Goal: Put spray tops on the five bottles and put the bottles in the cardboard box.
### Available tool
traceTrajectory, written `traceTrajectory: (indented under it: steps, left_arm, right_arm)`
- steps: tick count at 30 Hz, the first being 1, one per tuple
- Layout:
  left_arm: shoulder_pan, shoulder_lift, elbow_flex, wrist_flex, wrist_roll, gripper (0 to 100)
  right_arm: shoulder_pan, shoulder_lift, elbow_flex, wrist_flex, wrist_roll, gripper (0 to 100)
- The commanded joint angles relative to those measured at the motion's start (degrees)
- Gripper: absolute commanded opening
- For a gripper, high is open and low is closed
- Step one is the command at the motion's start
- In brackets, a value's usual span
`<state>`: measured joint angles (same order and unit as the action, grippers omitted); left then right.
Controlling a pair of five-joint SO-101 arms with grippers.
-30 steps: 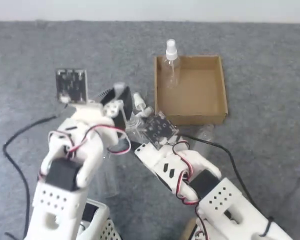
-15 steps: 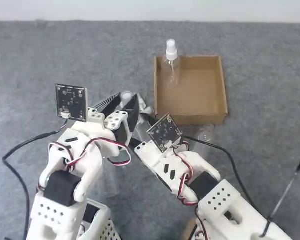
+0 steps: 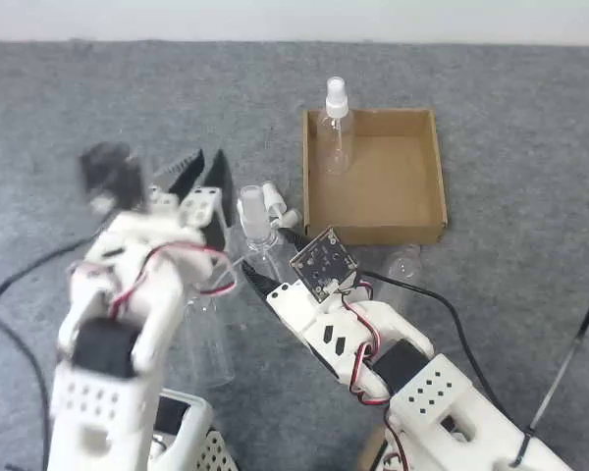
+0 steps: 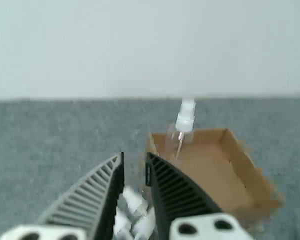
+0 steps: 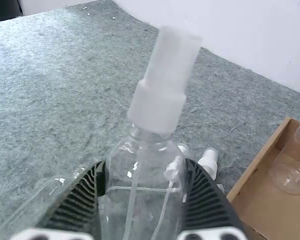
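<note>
Fingers (image 5: 87, 192) of the right gripper (image 5: 145, 190) are clamped on an upright clear bottle (image 5: 140, 165) that wears its spray top (image 5: 162, 75). The left gripper (image 4: 135, 162) has its fingers slightly apart and empty. It is raised at the held bottle's 10 o'clock in the high view and aimed toward the far wall.

One capped bottle (image 3: 336, 137) stands in the box's 11 o'clock corner. As I judge it, one is boxed and a second is capped but unplaced. Loose tops (image 3: 280, 208) lie on the surface (image 3: 510, 88) at the box's 9 o'clock, and a bare bottle (image 3: 402, 263) waits at its 6 o'clock.
</note>
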<state>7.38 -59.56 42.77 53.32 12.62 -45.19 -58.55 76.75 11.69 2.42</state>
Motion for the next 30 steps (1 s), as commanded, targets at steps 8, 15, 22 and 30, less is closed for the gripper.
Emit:
traceTrajectory:
  steps: [8,15,22,30]
  left_arm:
    - [-0.3,4.8,-2.3,0.6,-1.3,5]
    - [-0.4,4.7,2.5,1.1,-5.3,5]
    - [-0.8,4.7,-6.0,1.6,-5.0,5]
    - [3.6,5.4,-5.8,1.3,-5.4,5]
  right_arm:
    - [0.3,-2.4,-0.9,-1.5,-0.5,0.6]
    - [0.3,-2.4,-0.9,-1.5,-0.5,0.6]
    - [0.3,-2.4,-0.9,-1.4,-0.5,0.6]
    - [0.3,-2.4,-0.9,-1.4,-0.5,0.6]
